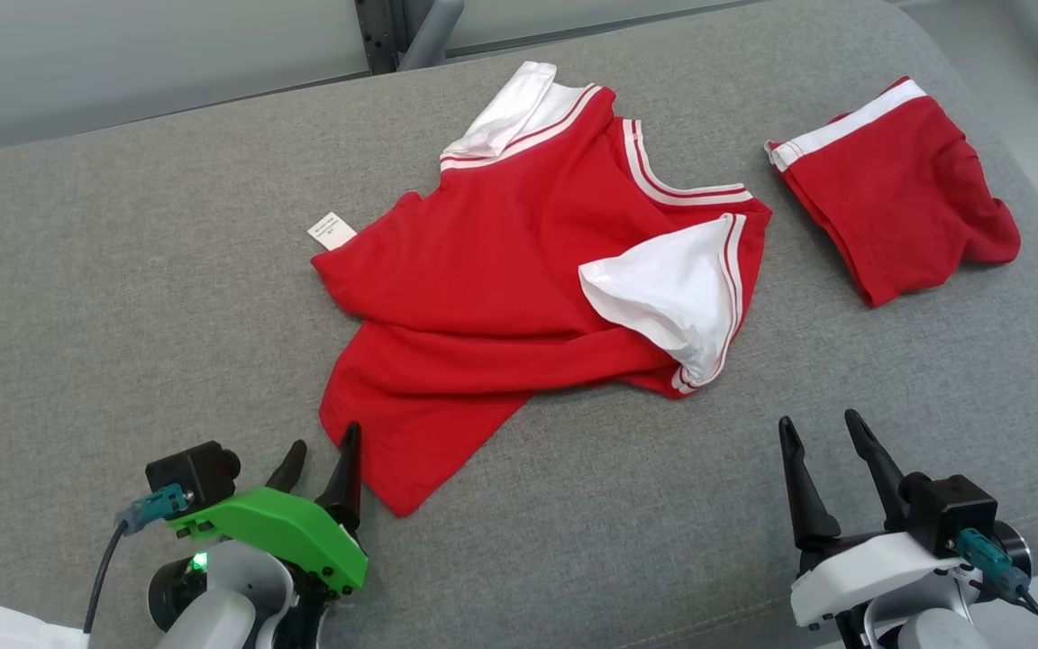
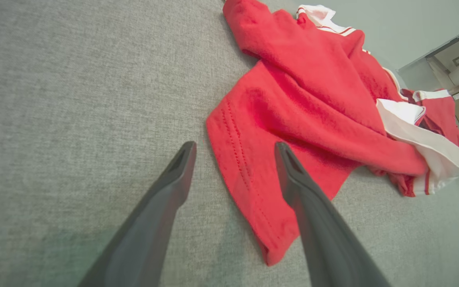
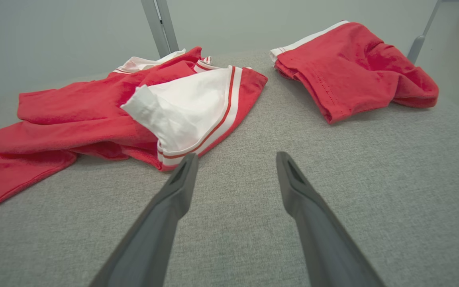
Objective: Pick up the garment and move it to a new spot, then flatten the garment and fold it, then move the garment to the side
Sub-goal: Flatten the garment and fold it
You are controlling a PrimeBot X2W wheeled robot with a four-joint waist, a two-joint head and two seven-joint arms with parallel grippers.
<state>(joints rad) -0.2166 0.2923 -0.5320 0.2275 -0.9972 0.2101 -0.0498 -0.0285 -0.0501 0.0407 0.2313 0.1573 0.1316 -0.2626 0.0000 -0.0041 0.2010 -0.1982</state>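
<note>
The red shirt (image 1: 501, 297) lies crumpled on the grey padded surface (image 1: 122, 297), to the left of the folded red shorts (image 1: 888, 207), near them but not touching. One white sleeve (image 1: 672, 288) is flipped over on the side of the shirt facing the shorts. A small white label (image 1: 332, 230) sticks out on the side away from them.

It looks like thin, soft knit: light, limp, with no stiffness to help. Lifted from one point it would probably hang and bunch, and the rough cloth of the surface may drag at it. The stitched hem is likely the best place to take hold, since it is doubled and less likely to slip out. Two well-separated hem or shoulder points would suit the flattening. The loose sleeve could fold under if it is pulled carelessly.

The left fingers (image 1: 348, 478) are spread wide and hold nothing. They sit at the hem corner (image 1: 393, 487) of the shirt farthest from the shorts, and in the left wrist view the hem edge runs between them. Whether either finger touches the cloth I cannot tell. The right fingers (image 1: 803, 496) are also spread wide and empty, over bare surface nearer the robot than the shorts and apart from both garments.
</note>
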